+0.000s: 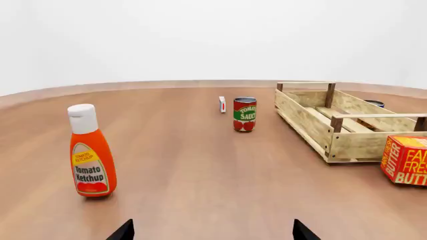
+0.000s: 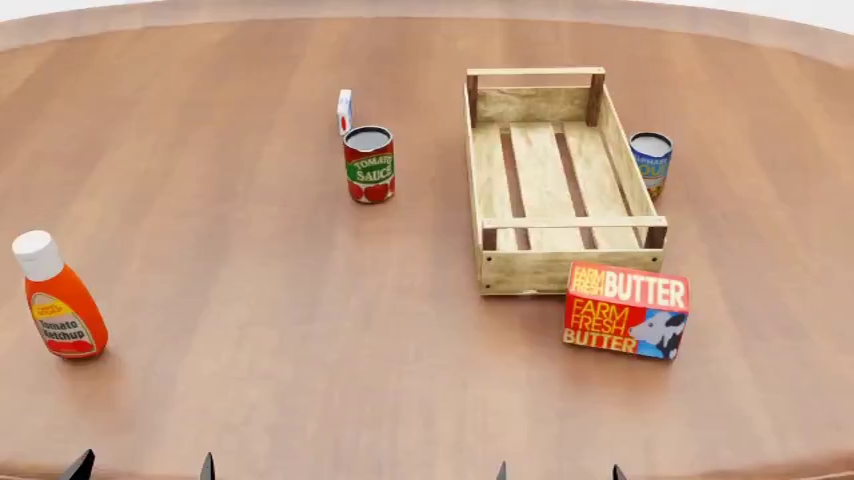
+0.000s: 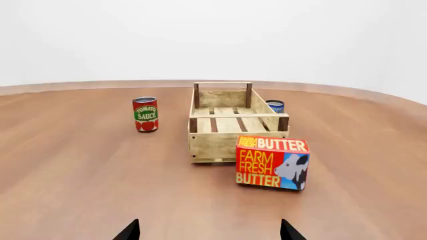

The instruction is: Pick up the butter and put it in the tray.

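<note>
i see my right gripper spread wide, holding nothing. the butter stands upright ahead of it, intact, just beside the tray.

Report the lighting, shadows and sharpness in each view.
Head view: even, soft light, only faint contact shadows under the butter and ketchup bottle. Left wrist view: sharp throughout, butter cut by the frame edge. Right wrist view: crisp lettering, no glare on the tray.

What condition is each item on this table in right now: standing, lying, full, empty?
butter: upright on the table, just outside the tray's near end
tray: empty
tomato sauce can: upright
ketchup bottle: upright, cap on
blue can: upright, to the right of the tray
small white carton: standing on edge
</note>
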